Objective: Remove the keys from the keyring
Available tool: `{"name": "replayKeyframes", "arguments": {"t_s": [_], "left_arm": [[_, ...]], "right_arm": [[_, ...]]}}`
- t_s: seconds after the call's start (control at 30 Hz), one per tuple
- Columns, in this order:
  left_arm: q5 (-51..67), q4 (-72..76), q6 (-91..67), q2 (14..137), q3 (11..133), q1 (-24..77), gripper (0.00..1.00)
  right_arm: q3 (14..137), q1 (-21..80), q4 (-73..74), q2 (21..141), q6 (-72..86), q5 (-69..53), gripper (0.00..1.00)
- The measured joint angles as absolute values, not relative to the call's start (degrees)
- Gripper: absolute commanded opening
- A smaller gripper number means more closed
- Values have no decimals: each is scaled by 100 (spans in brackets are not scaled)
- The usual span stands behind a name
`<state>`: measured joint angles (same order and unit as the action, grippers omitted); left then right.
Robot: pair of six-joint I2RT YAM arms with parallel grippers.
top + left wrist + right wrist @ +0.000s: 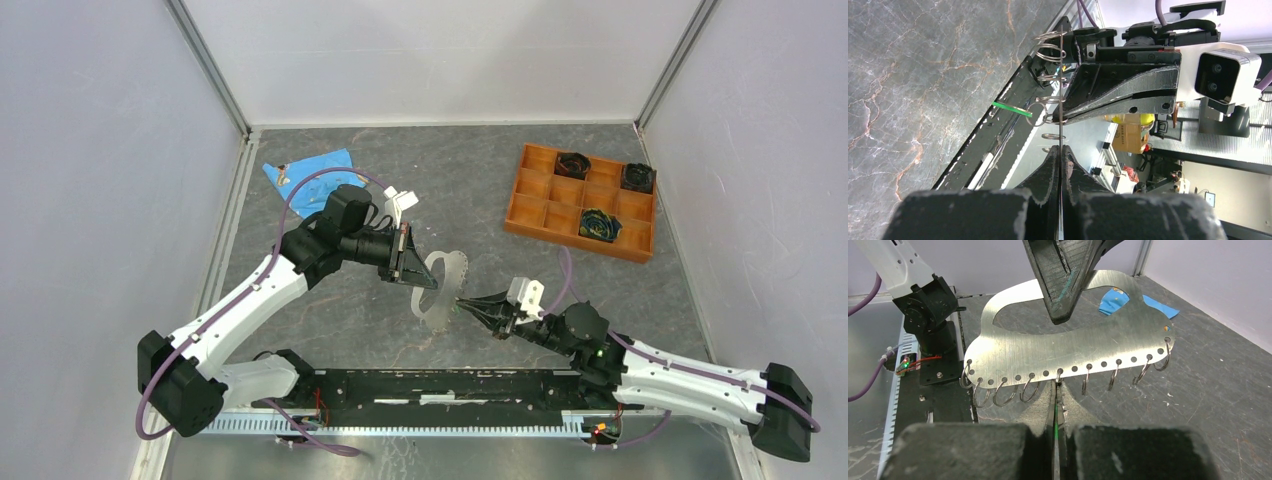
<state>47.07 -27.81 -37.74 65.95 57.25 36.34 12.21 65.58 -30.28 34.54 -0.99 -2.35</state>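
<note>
The keyring [1073, 350] is held up off the worktop [340, 320] near its middle, between the two arms. The left pincer [424, 281] is clamped on its upper band, and in the right wrist view those black fingers cover part of the open centre. The right pincer [464, 303] comes in from the opposite side. Its fingers are pressed together under the hole-lined lower edge, at the wire ring of the green key [1012, 109], which hangs down below the plate. A row of wire rings [1113, 377] hangs from the holes on either side of that grip, close beside the fingertips. An orange tray [520, 192] holding three dark items [600, 224] sits at back right and a crumpled blue piece [312, 172] at back left, both well apart from the keyring.

From the left wrist the keyring is edge-on, a thin line. How much of the ring sits inside the fingers is hard to make out; only a green sliver of the key shows between them. Walls close the worktop at left, back and right, and bare stone lies under the raised keyring.
</note>
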Motion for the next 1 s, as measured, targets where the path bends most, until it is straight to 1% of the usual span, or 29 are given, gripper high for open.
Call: {"name": "replayKeyframes", "arguments": {"t_s": [0.27,0.67,0.73,1.0], "left_arm": [[4705,-2668,-3778,6595,5666,3627,2],[4711,-2510,-3791,6602,5577,3618,2],[4711,-2508,-3793,6602,5577,3618,2],[4700,-2515,-3795,6595,5577,3623,2]], "right_arm": [[1219,6558,-2845,3177,-97,-180,1],[1070,6558,-3052,3004,-82,-169,2],[1033,6558,-3081,2991,-73,-169,4],[810,6558,-3144,2845,-23,-165,24]]}}
